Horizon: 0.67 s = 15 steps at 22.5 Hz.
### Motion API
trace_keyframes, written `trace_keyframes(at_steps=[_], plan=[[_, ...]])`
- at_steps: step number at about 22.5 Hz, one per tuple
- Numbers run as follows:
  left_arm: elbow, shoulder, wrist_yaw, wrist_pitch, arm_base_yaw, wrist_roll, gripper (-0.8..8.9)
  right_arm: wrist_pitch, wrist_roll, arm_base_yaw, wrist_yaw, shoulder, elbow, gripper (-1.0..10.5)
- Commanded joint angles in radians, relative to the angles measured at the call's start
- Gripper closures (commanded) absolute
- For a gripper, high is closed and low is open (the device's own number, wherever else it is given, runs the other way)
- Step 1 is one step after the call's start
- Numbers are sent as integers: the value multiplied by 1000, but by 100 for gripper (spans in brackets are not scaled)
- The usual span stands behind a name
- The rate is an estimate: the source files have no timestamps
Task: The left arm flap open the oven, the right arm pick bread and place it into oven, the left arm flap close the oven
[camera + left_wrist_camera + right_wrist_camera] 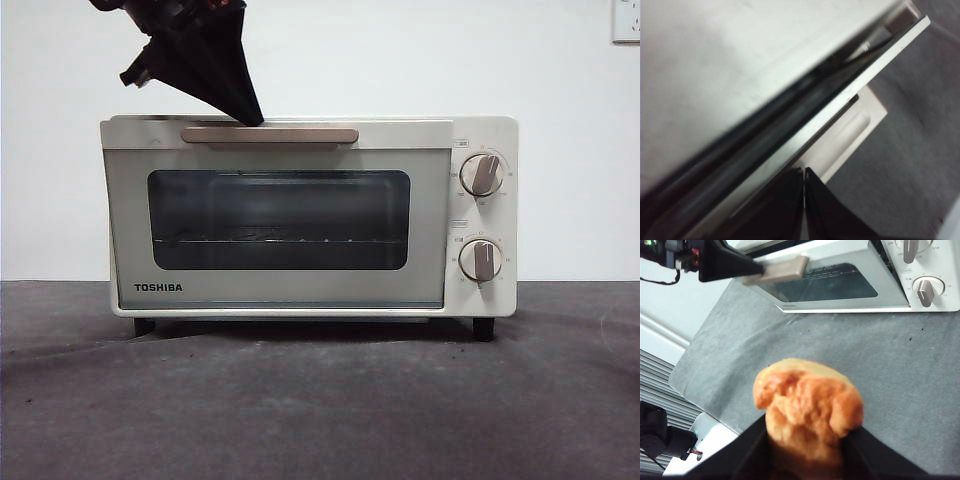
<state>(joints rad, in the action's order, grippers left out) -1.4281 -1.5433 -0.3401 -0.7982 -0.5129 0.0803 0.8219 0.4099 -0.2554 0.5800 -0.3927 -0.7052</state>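
Observation:
The cream-white TOSHIBA oven [280, 290] stands on the grey table, window dark and inside empty. My left gripper [255, 120] is shut, its tip behind the left part of the beige bar handle [300, 135]. In the left wrist view the shut left gripper [804, 170] sits at the handle [850, 130], and a narrow dark gap shows between the oven top [715, 60] and the door edge. My right gripper [807, 429] is shut on the golden-brown bread [807, 405], held above the table in front of the oven [830, 252]. The right arm is out of the front view.
Two beige knobs [482, 175] sit on the oven's right panel. The grey cloth-covered table [320, 400] extends in front of the oven. The right wrist view shows the table's edge [695, 385] and the left gripper [730, 267] at the handle [782, 270].

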Motion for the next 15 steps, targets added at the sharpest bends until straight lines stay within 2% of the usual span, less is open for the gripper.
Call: trace_keyframes(at_steps=[1,8,12,15], plan=[[29,-32,34,-31,-16,16,803,-14,10,-5,4,-2,-16,789],[156,41,64,44,-64,-10,803,-14,10,-5,4,-2,-16,789],[302,133,71,179,-87,-73,803,-14,9,-5,3,-2,-16,789],[453,233,128,318,-112,-134,803,-19,9,-5,3,-2,-16,789]])
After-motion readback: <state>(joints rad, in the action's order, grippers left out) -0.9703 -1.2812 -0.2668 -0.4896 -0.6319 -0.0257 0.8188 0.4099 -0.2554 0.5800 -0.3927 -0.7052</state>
